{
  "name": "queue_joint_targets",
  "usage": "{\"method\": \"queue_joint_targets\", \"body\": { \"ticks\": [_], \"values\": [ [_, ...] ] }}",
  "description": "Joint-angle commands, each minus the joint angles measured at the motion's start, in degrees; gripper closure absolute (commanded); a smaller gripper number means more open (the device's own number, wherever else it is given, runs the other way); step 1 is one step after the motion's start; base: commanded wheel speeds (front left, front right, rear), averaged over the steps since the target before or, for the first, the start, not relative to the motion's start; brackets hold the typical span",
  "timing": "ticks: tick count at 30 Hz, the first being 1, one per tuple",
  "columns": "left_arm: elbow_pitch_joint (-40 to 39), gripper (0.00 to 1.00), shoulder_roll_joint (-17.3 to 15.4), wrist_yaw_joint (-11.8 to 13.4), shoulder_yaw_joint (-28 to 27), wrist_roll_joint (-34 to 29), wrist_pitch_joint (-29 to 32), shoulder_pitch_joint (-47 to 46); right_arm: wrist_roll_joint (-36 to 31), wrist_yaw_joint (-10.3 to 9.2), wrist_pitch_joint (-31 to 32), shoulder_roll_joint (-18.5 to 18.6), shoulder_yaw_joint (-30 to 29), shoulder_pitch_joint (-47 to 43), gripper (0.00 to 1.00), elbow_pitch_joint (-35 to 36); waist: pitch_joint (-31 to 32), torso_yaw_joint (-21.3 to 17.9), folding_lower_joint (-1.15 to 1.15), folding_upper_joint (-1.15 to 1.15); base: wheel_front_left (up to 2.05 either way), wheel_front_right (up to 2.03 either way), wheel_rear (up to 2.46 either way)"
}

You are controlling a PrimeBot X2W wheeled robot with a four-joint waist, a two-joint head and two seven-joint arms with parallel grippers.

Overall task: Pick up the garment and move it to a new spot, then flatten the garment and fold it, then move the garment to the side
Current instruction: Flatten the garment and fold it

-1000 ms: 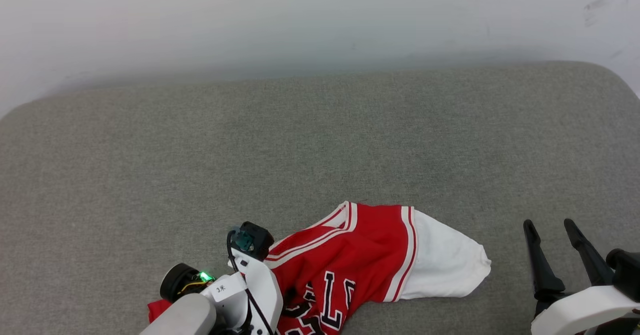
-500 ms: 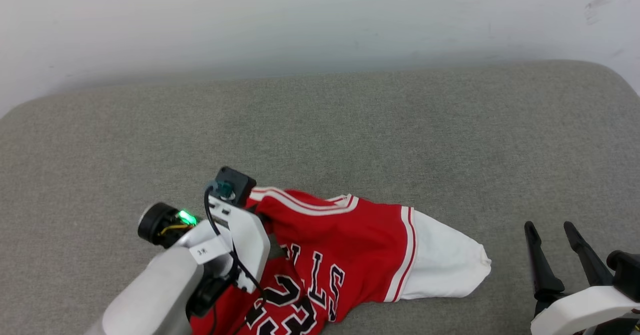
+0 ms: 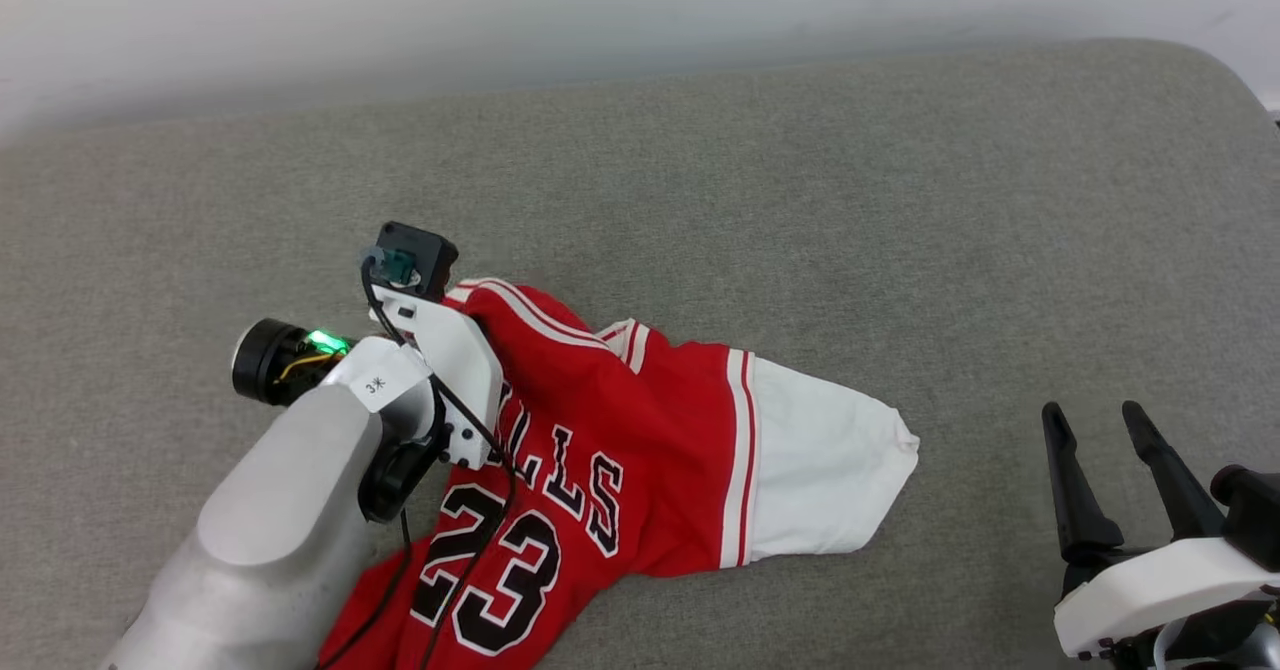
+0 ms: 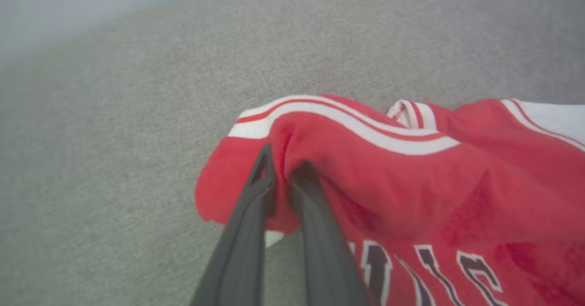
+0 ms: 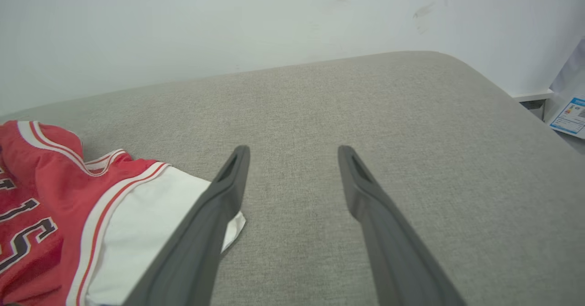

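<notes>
- Two pincers noted: my left gripper (image 4: 285, 162) is pinched narrow on a red fold of the garment (image 3: 640, 420), just under the striped trim (image 4: 343, 123)
- Garment lies rumpled on the grey cushion (image 3: 800, 170), lettering up, at 6 to 7 o'clock in the head view, with its white sleeve (image 3: 820, 470) toward 3 o'clock
- My right gripper (image 3: 1090, 412) stands wide and holds nothing, at 4 o'clock, apart from the sleeve

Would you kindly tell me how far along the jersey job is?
Done: the left tool is shut on a red fold of the garment by its striped trim. In hand: the move; most of it lies rumpled on the grey cushion. Left: flattening, folding, setting aside; the right tool stands open.
</notes>
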State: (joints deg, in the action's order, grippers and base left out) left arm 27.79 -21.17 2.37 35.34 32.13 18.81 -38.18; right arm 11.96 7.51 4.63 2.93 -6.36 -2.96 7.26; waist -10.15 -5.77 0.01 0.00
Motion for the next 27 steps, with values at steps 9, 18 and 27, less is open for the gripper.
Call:
{"method": "queue_joint_targets", "body": {
  "ticks": [9, 18, 27],
  "values": [
    [11.1, 0.0, 3.4, -4.6, 2.0, 1.5, -3.0, -0.1, -0.4, -0.04, -1.6, -0.1, -0.5, 1.2, 0.0, -0.6, -0.4, -1.0, -0.01, 0.0, 0.0, 0.0, 0.0],
    [9.7, 0.0, 4.9, -2.9, 1.3, 0.4, -16.4, 4.9, -1.7, -0.04, -0.5, -0.1, -0.1, -0.5, 0.0, 0.1, 5.3, 1.6, -0.01, 0.0, 0.0, 0.0, 0.0],
    [0.9, 0.0, 4.1, 2.5, -1.7, 1.0, -27.7, 13.4, -2.1, -0.04, 1.6, -0.1, 0.2, -2.4, 0.0, 1.9, 9.7, 4.2, -0.01, 0.0, 0.0, 0.0, 0.0]
  ]
}}
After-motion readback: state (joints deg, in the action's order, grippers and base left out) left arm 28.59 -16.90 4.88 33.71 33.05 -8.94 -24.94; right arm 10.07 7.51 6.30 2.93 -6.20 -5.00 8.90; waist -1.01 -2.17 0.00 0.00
